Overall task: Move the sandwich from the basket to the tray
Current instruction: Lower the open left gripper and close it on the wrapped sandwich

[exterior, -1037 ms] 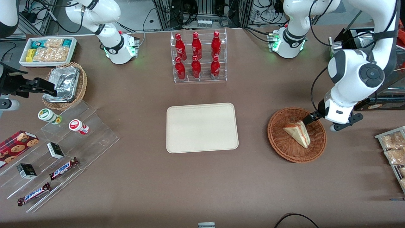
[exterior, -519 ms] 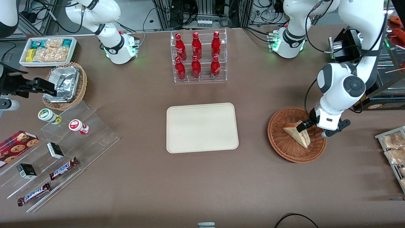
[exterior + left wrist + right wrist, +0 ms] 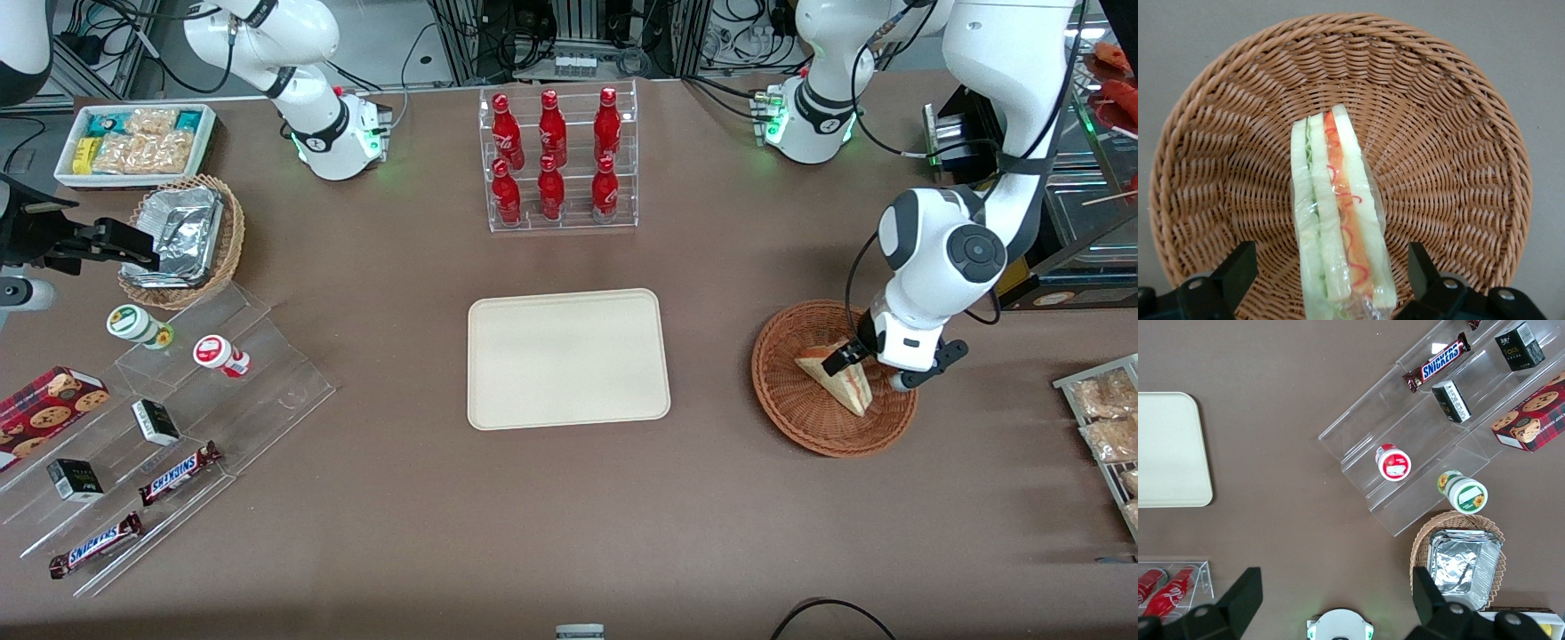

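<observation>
I see gripper (image 3: pixel 1328 277) low over basket (image 3: pixel 800 411), fingers (image 3: pixel 1238 270) spread apart, one each side of sandwich (image 3: pixel 1335 220), not touching it from what I see. Sandwich lies in basket, wrapped in clear film, filling edge up toward wrist camera. Basket sits on worktop (image 3: pixel 569 516) toward working arm's end. Tray (image 3: pixel 567 357) mid-worktop, well apart from basket.

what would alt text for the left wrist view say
A wrapped sandwich stands on edge in a round wicker basket, red and green filling showing between pale bread. The open gripper straddles its near end, one finger on each side, not touching it.
</observation>
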Controlling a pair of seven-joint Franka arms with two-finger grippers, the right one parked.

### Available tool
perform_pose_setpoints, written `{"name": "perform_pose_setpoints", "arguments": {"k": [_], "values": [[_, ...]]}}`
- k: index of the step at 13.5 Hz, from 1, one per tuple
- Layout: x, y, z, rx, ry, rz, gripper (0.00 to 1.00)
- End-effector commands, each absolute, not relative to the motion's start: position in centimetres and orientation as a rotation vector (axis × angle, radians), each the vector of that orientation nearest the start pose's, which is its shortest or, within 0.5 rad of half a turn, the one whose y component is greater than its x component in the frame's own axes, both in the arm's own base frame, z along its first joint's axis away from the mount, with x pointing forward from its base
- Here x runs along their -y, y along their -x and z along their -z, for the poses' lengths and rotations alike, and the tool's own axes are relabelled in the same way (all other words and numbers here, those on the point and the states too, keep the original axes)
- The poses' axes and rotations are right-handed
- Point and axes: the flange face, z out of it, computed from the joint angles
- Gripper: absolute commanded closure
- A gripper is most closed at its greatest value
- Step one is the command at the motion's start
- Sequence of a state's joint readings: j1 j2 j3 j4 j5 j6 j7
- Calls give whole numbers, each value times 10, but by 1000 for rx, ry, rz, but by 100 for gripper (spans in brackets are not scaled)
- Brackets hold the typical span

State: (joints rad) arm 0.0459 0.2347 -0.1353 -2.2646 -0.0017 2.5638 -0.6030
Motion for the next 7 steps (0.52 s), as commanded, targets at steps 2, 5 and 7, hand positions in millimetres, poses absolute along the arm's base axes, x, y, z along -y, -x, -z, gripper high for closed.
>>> {"name": "perform_pose_setpoints", "arguments": {"k": [2, 5, 7], "values": [[55, -542, -249, 851, 3092, 80, 4], [65, -545, -255, 865, 3092, 89, 100], [68, -551, -280, 832, 3088, 71, 100]]}}
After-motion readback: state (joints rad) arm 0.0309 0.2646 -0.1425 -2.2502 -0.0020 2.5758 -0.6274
